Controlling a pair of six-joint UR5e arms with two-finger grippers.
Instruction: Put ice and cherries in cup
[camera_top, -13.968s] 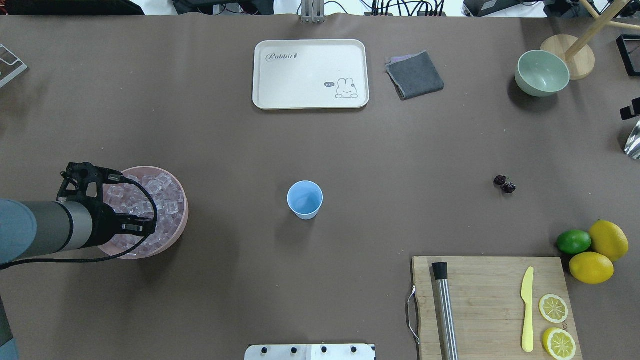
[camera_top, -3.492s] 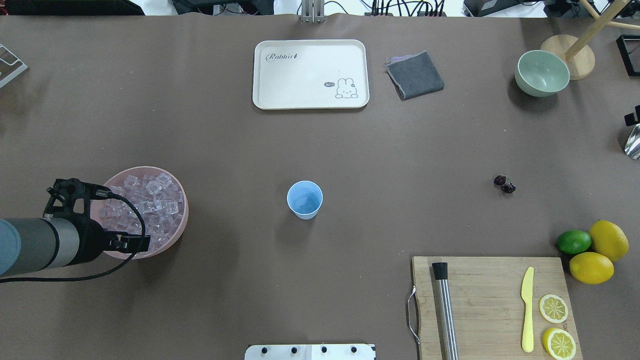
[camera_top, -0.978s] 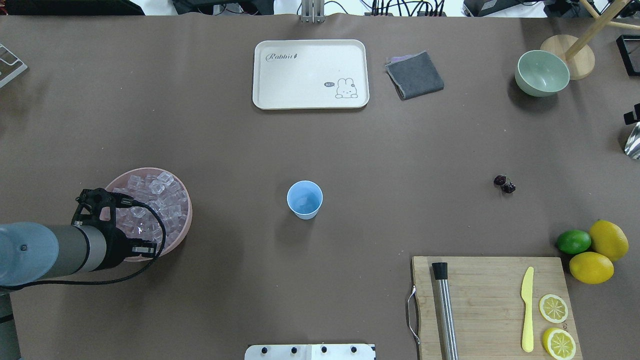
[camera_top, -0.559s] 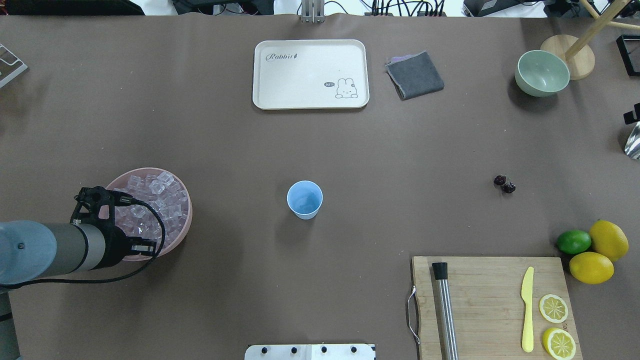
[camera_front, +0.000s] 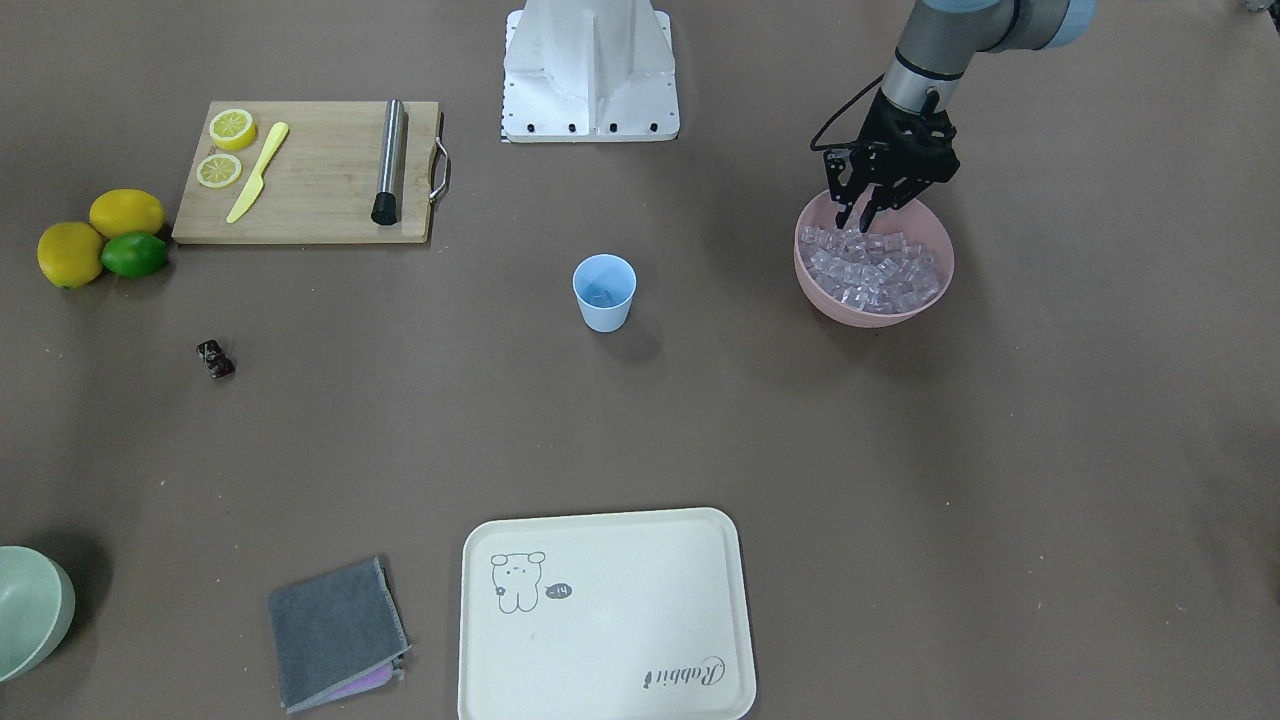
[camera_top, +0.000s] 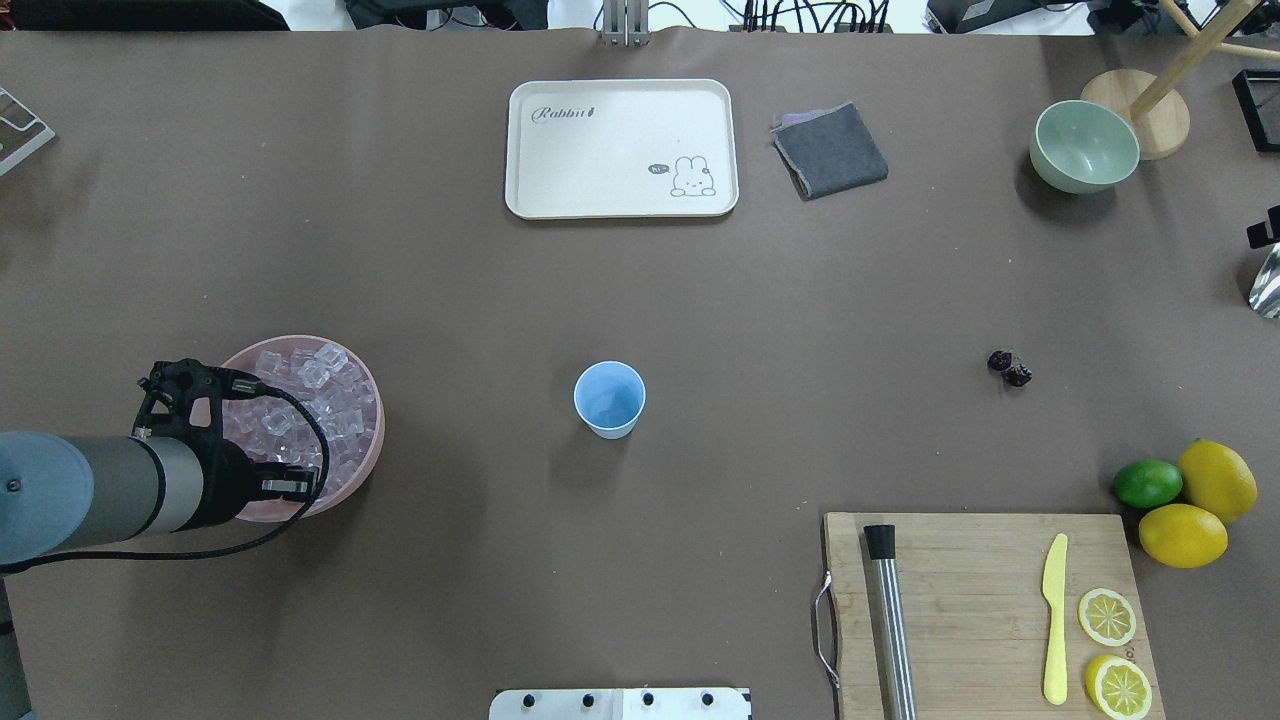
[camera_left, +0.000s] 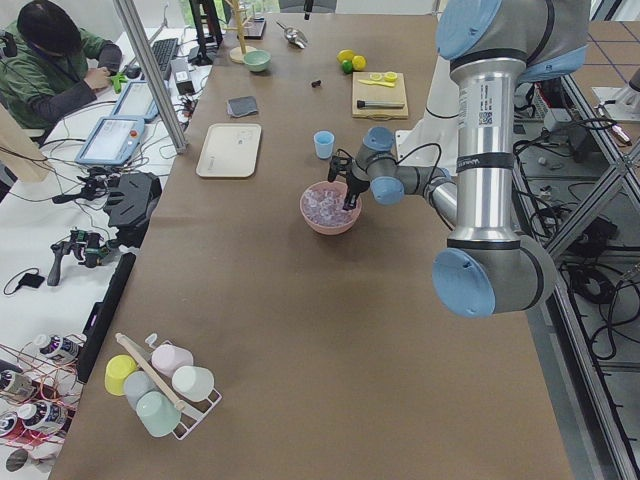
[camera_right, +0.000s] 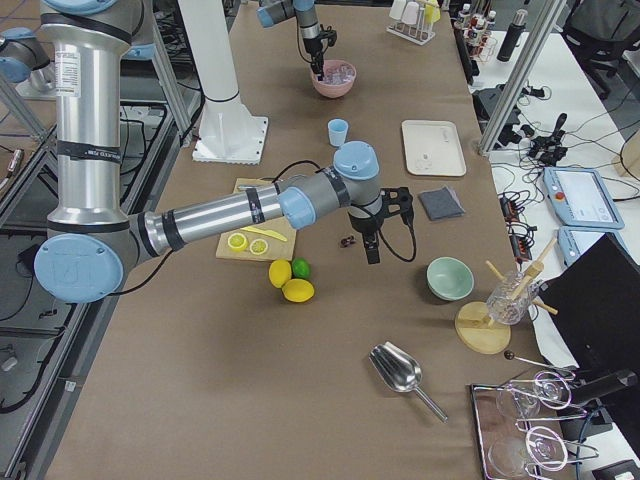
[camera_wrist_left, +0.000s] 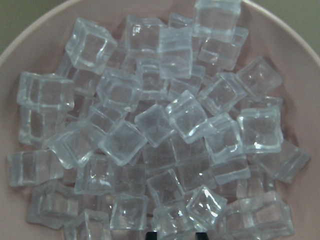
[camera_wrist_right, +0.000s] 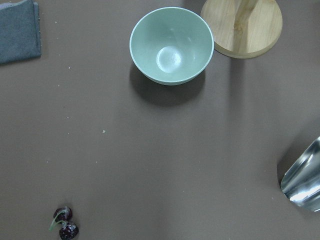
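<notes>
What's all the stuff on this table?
pink bowl: one, pink, robot's left
ice: many, clear, in pink bowl
cup: one, light blue, table middle
cherries: one pair, dark red, bare table
tray: one, cream, far side
cloth: one, grey, beside tray
green bowl: one, pale green, far right
board: one, wooden, near right
knife: one, yellow, on board
lemon slices: two, yellow, on board
metal rod: one, silver, on board
lime: one, green, beside board
lemons: two, yellow, beside lime
left gripper: one, black, gripping ice cube
right gripper: one, black, raised, right end, open
</notes>
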